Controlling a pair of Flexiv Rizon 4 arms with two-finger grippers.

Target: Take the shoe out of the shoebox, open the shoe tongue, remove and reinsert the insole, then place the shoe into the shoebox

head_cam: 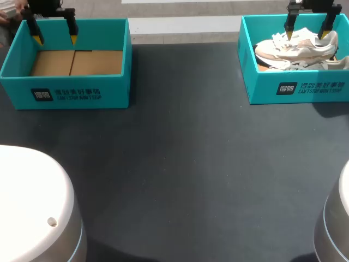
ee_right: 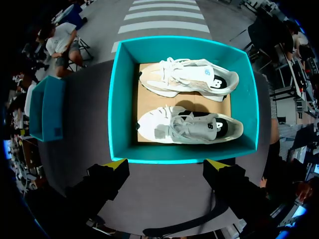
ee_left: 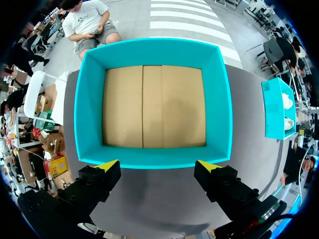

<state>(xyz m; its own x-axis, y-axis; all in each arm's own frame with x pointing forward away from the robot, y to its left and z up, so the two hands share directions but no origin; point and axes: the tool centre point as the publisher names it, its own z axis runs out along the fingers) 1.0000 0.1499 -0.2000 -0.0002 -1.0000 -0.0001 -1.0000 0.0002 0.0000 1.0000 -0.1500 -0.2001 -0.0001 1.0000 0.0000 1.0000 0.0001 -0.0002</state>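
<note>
Right shoebox (head_cam: 297,87): teal, at the far right of the bench (head_cam: 180,153). It holds a pair side by side, so the task's shoe is not yet out.
Far shoe (ee_right: 187,79): cream and white, upright near the far wall.
Near shoe (ee_right: 189,127): grey-white and upright, with its opening and loose laces facing up. I judge it the easier one to grasp.
Right gripper (head_cam: 306,34): hangs over the pair with fingers spread, holding nothing, seemingly lined up to descend for the lift.
Left shoebox (head_cam: 65,93): at the far left, showing only its bare cardboard floor.
Left gripper (head_cam: 55,39): above that box, fingers apart and empty. It is probably parked out of the way until the tongue and insole need a second gripper.
Stage: the first step has not begun.
</note>
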